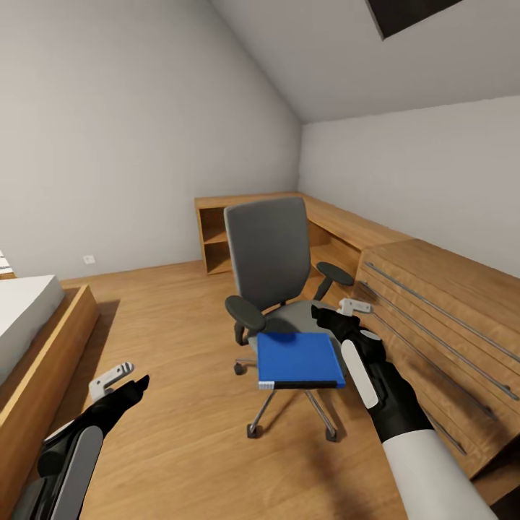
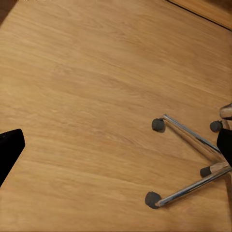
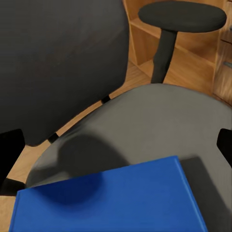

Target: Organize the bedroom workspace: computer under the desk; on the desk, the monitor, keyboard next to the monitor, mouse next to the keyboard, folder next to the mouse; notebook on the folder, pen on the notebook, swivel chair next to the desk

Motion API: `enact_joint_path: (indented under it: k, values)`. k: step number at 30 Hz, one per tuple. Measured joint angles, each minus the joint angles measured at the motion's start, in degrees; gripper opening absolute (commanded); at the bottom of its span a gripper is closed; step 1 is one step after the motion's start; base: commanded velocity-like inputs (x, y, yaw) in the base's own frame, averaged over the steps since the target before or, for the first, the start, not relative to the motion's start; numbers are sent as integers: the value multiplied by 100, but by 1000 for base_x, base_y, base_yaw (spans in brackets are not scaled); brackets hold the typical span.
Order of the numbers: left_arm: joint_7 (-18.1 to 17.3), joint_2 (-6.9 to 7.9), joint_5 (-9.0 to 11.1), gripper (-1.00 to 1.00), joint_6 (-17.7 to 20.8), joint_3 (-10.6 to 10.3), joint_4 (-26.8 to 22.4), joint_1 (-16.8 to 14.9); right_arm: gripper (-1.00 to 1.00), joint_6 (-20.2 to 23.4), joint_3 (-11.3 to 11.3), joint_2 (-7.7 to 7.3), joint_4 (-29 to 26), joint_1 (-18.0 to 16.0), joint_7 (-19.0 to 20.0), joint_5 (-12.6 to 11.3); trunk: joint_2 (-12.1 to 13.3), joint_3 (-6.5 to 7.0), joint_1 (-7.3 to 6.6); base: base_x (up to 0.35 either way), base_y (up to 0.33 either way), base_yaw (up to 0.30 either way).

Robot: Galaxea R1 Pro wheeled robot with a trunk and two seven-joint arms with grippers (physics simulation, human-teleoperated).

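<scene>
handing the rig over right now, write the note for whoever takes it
Left gripper: jaws open, empty, low over the wood floor beside the chair base.
Right gripper: jaws open, empty, above the seat just past the folder's far edge.
Blue folder: lies flat on the front of the swivel chair seat, not gripped.
Chair stands mid-floor, facing the robot, with the wooden dresser to its right.
Done: nothing visible yet.
Left: grasp the folder and carry it to the desk; the other task items are out of sight.
</scene>
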Motion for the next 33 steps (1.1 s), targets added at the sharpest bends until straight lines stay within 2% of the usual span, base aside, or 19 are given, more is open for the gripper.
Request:
enact_joint_path:
  k: [8, 10, 12, 17, 19, 21, 22, 26, 27, 28, 30, 31, 33]
  values:
    - [13, -16, 11, 100, -9, 15, -168, 0, 100, 7, -18, -1, 8, 2, 7, -21, 0, 0, 0, 4, 7, -133]
    - [14, -20, 14, 100, -10, 15, -188, 0, 100, 9, -69, -6, 10, 2, 5, -132, 0, 0, 0, 1, 1, -246]
    - [15, -19, 16, 100, -10, 17, -198, -1, 100, 11, -179, -21, 21, 2, 2, -370, 0, 0, 0, 0, 0, -257]
    - [21, -14, 16, 100, -10, 64, -207, 0, 100, 27, -669, -99, 93, 10, -9, -1200, -199, -89, 110, 0, 0, -264]
    - [22, -15, 20, 100, -10, 99, -208, 0, 100, 31, -775, -117, 141, 20, -4, -1405, -279, -125, 153, 0, 0, -267]
    - [23, -15, 19, 100, -10, 134, -208, -1, 100, 36, -946, -143, 220, 52, 9, -1735, -359, -161, 197, 0, 0, -267]
    - [23, -15, 18, 100, -9, 149, -209, 0, 100, 37, -1106, -170, 292, 83, 24, -1983, -399, -179, 219, 0, 0, -267]
    - [23, -16, 18, 100, -10, 168, -209, 0, 100, 39, -1488, -208, 543, 138, 43, -2562, -560, -251, 307, 0, 0, -264]
    - [24, -16, 18, 100, -9, 172, -210, 0, 100, 49, -1647, -221, 675, 151, 53, -2846, -600, -269, 329, 0, 0, -237]
    - [24, -16, 18, 100, -10, 174, -209, 0, 100, 54, -1716, -230, 735, 157, 58, -2994, -640, -287, 351, 0, 0, -191]
    - [24, -16, 18, 100, -9, 178, -210, 0, 100, 84, -1874, -293, 880, 168, 72, -3462, -720, -323, 395, 0, 0, -90]
    - [24, -16, 18, 100, -9, 180, -210, 0, 100, 145, -1940, -370, 944, 173, 83, -3755, -761, -341, 417, 0, 0, -34]
    - [23, -16, 19, 100, -9, 181, -210, 0, 100, 196, -1971, -407, 974, 175, 87, -3926, -841, -377, 461, 0, 0, -18]
